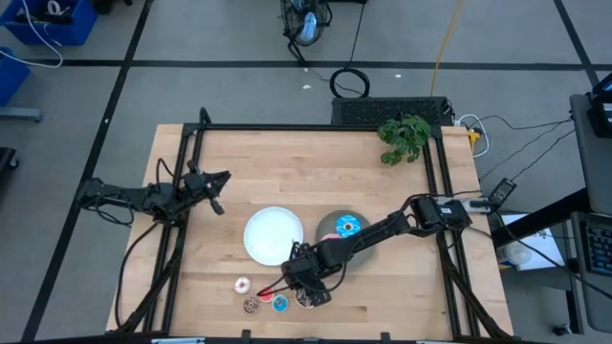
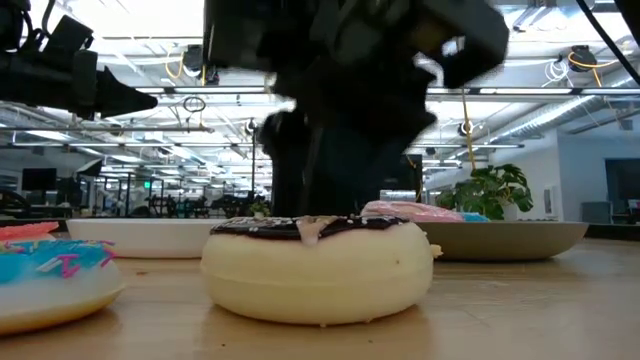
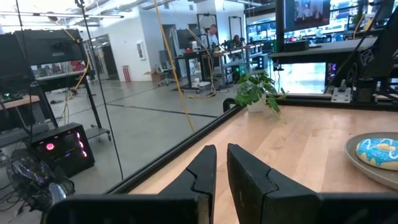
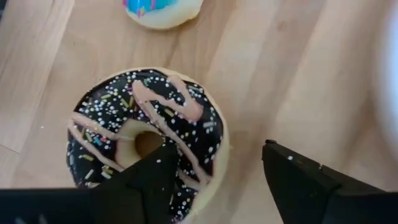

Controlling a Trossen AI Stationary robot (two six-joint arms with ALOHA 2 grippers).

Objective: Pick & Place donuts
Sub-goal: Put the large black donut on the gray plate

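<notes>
The brown-sprinkled donut (image 4: 146,134) lies flat on the table near its near edge (image 1: 308,298) and fills the middle of the low view (image 2: 318,270). My right gripper (image 4: 217,149) hangs open over it (image 1: 308,285), one finger above the hole and the other outside the rim. The blue donut (image 1: 347,226) and the pink donut (image 2: 410,212) rest in the grey plate (image 1: 360,239). Tiny donuts, white-pink (image 1: 242,285), brown (image 1: 251,305) and blue (image 1: 279,304), lie on the wood to the left. My left gripper (image 3: 222,168) waits shut, raised near the left edge (image 1: 220,180). My right gripper comes at the brown-sprinkled donut from above, pointing down. One finger (image 4: 155,177) is over the ring beside the hole (image 4: 144,143), the other finger (image 4: 298,180) stands outside the rim. I cannot tell whether either finger touches it. The donut lies flat on the table.
A white plate (image 1: 273,234) sits left of the grey plate. A potted green plant (image 1: 404,139) stands at the far right corner. Black frame rails (image 1: 182,191) run along both table sides. The far half of the wooden top (image 1: 306,162) is bare.
</notes>
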